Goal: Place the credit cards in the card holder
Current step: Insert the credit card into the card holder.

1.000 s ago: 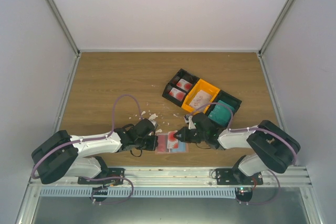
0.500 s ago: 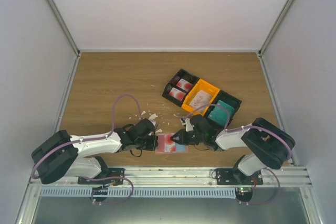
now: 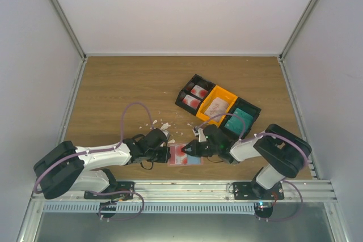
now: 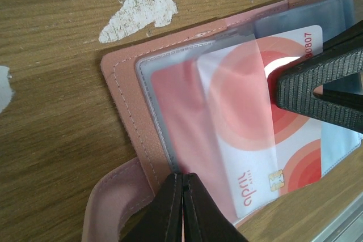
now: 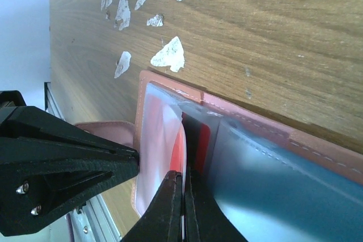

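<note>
Partly sleeved, red-circled white card (image 4: pixel 295 160) lies in pink holder (image 4: pixel 121 86), jaws pressed together.

Bright, even light falls from overhead in the top view. The white walls (image 3: pixel 187 9) wash pale, and the arms (image 3: pixel 102 154) throw only faint, soft shadows on the table (image 3: pixel 113 89). That view is slightly grainy, and the 2 side rails (image 3: pixel 60 12) lean inward.

Down the left gripper (image 4: pixel 182 181), the dark fingers are soft-edged, while the wood grain beyond them is crisp. Ahead of the tips, a milky sheen on the wallet (image 4: pixel 122 89)'s clear sleeve (image 4: pixel 187 83) veils the card (image 4: pixel 255 157).

From the right gripper (image 5: pixel 181 177), the sleeve just right of the tips blurs bluish. The far left edge burns out white, and the left gripper's black bulk shows little detail.
</note>
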You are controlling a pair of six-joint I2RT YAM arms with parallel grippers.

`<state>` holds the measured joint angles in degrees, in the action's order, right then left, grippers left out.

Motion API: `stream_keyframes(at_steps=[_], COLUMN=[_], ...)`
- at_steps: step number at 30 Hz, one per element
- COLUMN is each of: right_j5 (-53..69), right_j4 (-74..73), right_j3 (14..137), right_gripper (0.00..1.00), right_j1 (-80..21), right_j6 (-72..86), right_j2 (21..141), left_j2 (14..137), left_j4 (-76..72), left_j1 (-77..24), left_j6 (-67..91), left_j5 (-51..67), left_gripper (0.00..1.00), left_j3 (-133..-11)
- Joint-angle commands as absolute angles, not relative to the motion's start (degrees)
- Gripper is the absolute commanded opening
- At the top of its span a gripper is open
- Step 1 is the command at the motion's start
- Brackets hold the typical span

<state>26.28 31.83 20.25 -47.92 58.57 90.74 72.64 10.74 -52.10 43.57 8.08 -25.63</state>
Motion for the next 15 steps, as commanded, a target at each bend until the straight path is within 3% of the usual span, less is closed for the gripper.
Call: stream_keyframes(at_steps=[1, 5, 9, 15], right_j5=[25.2, 23.9, 19.2, 15.8], right_j4=[30.8, 28.6, 19.3, 6.5], right_j3=[19.9, 19.1, 20.0, 24.5], right_gripper=[0.00, 0.04, 0.30, 0.41], right_j1=[-49.4, -49.5, -49.7, -50.4], right_j6=[59.2, 59.3, 58.2, 55.7], right_j2=[93.1, 89.9, 83.2, 79.5], left_j2=[72.1, 71.7, 71.0, 70.1], left_j4=[12.2, 12.1, 12.0, 10.8], left_j1=[-52.4, -52.4, -52.4, -52.4], left_j6=[44.0, 44.1, 44.2, 43.8], left_j5=[8.8, 8.9, 9.3, 10.7], left_gripper=[0.08, 0.09, 0.09, 0.13], left_j3=[-23.8, -23.8, -23.8, -24.0])
